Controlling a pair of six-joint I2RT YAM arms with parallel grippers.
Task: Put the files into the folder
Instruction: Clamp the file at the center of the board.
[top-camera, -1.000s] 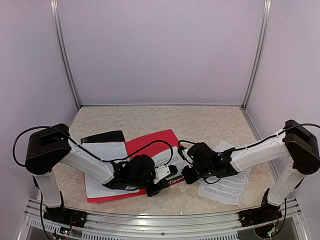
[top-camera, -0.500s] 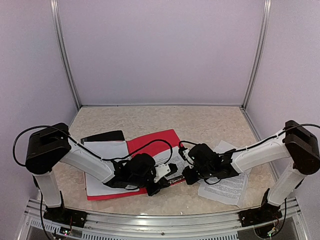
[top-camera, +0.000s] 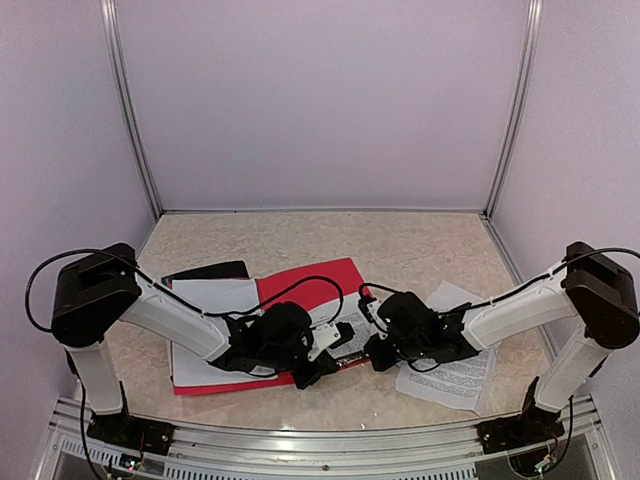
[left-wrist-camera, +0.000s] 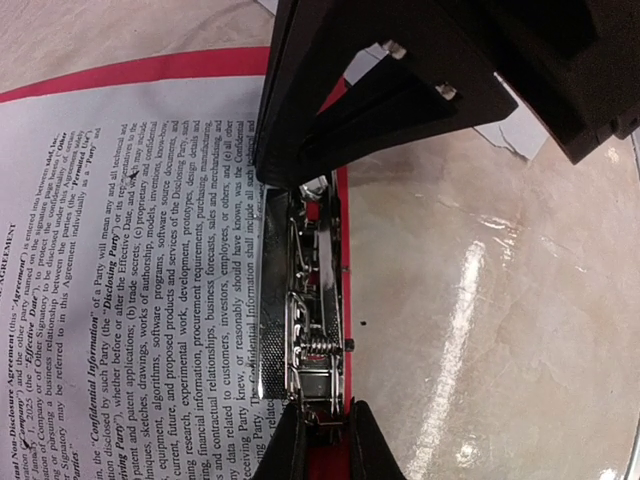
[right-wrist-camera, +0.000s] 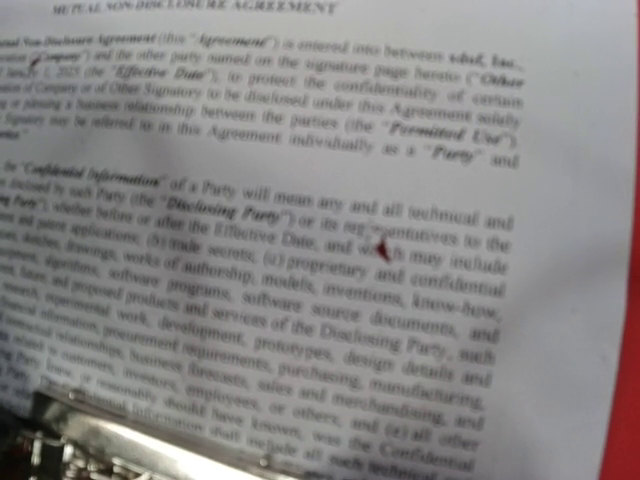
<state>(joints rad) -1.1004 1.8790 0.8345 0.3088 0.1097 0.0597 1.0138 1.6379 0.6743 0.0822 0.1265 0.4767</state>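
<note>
Beige table (top-camera: 400, 250) — left fingers (left-wrist-camera: 283, 452) pinch folder clip (left-wrist-camera: 315, 330) on printed sheet (left-wrist-camera: 130, 280).

Lighting evenly and softly from above in the top view, leaving only faint shadows around the red folder (top-camera: 272, 290). Glaring in a white streak across the tabletop (left-wrist-camera: 480, 300) just right of the folder in the left wrist view, rendering the metal clip (left-wrist-camera: 312, 330) on the folder's edge sharply. Blurring the printed sheet (right-wrist-camera: 300, 250) on the folder throughout the right wrist view, smearing worst toward the clip.
</note>
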